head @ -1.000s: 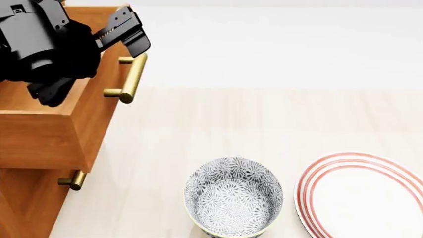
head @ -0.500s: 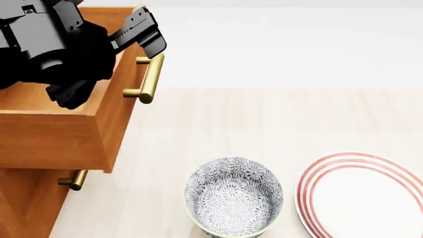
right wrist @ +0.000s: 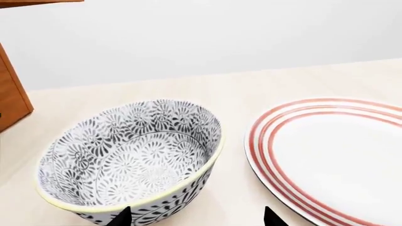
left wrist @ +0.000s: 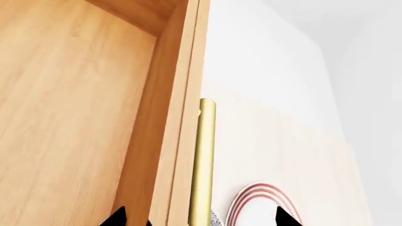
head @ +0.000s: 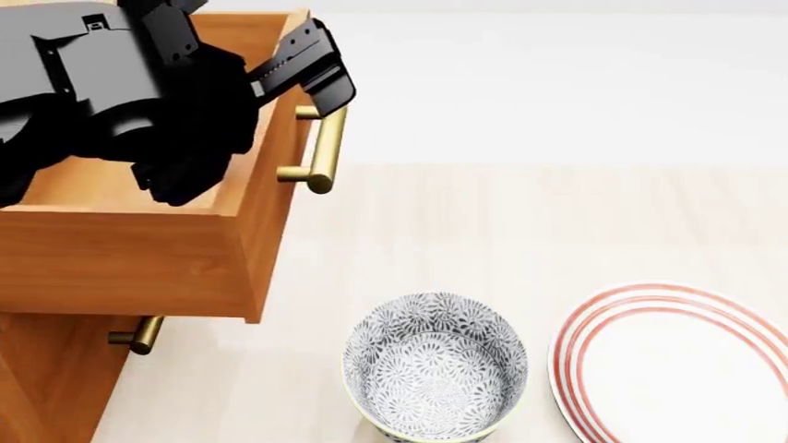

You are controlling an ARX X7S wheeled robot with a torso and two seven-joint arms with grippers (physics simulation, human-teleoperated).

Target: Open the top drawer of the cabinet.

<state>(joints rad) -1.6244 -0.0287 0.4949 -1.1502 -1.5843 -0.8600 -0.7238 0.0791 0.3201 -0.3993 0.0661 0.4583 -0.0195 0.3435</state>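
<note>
The top drawer [head: 124,268] of the orange-brown cabinet [head: 50,378] stands pulled out, its plain wooden inside [left wrist: 69,117] showing. Its brass bar handle [head: 323,148] faces right and also shows in the left wrist view [left wrist: 202,160]. My left gripper [head: 308,78] is over the drawer's front edge. In the left wrist view the gripper [left wrist: 197,219] is open, its two tips wide apart, one on the inner side of the front panel and one beyond the handle. My right gripper [right wrist: 196,217] is open and empty, low beside the patterned bowl [right wrist: 132,155]; it is out of the head view.
A grey-patterned bowl [head: 434,365] and a red-rimmed white plate [head: 677,365] sit on the pale table in front of me. A lower drawer's brass handle [head: 138,334] shows under the open drawer. A cabinet corner [right wrist: 12,99] shows beside the bowl in the right wrist view.
The top drawer has slid further out to the right, with my left gripper moving along at its front edge. The bowl and plate have not moved.
</note>
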